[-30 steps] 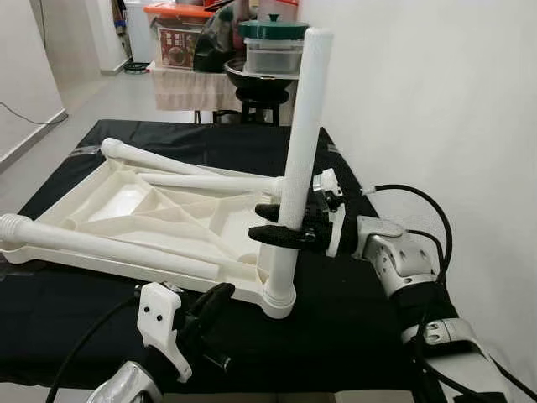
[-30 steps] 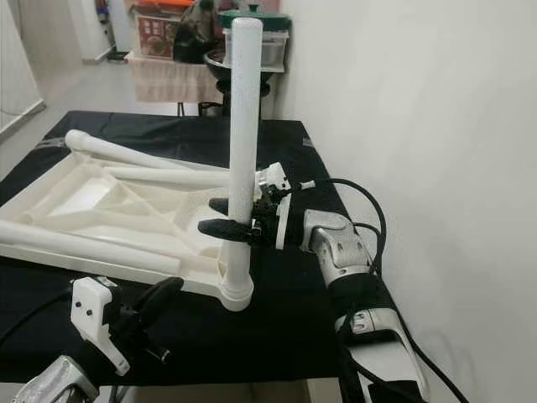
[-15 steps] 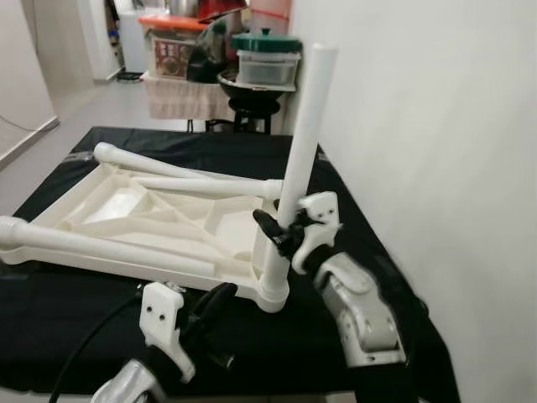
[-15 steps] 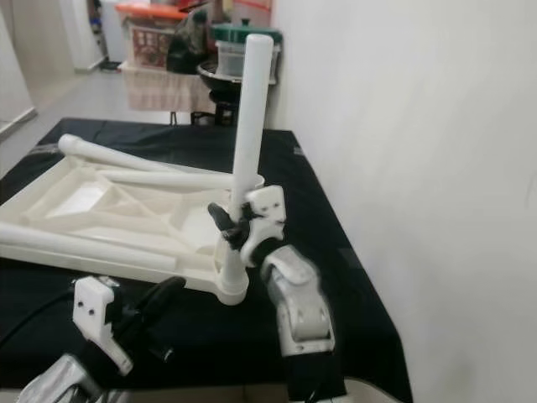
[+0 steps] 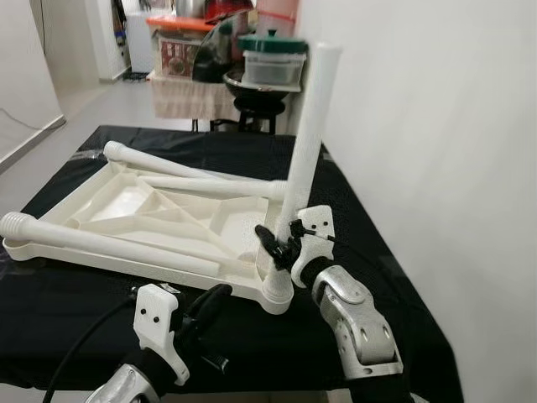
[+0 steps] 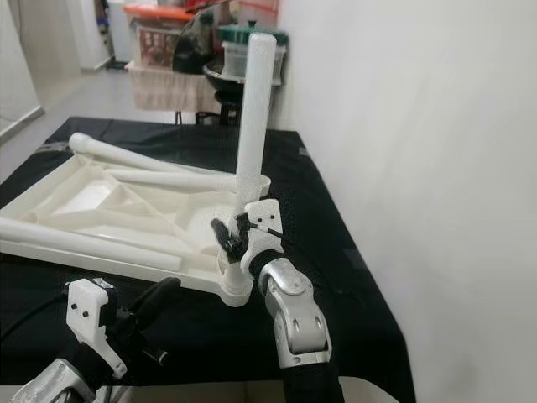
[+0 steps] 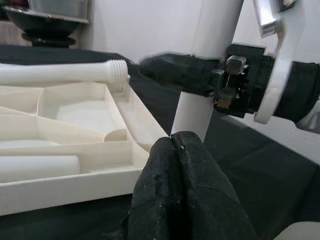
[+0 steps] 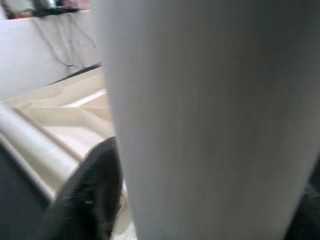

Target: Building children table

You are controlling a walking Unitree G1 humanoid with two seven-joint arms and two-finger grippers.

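The white plastic children's table top [image 5: 159, 222] lay upside down on the black-covered worktop [image 5: 369, 277], ribbed underside facing up. One white cylindrical table leg [image 5: 304, 147] stood upright in the socket at the top's near right corner, leaning slightly. The right tool [image 5: 275, 246] was clenched around the lower part of this upright leg, just above the socket, its black fingers [image 7: 172, 75] pressed against the shaft. Three further white legs [image 5: 101, 246] lay loose across the inverted top. The left tool [image 5: 211, 304] was held low at the near edge of the worktop, just in front of the corner socket, fingers pressed together and holding nothing.
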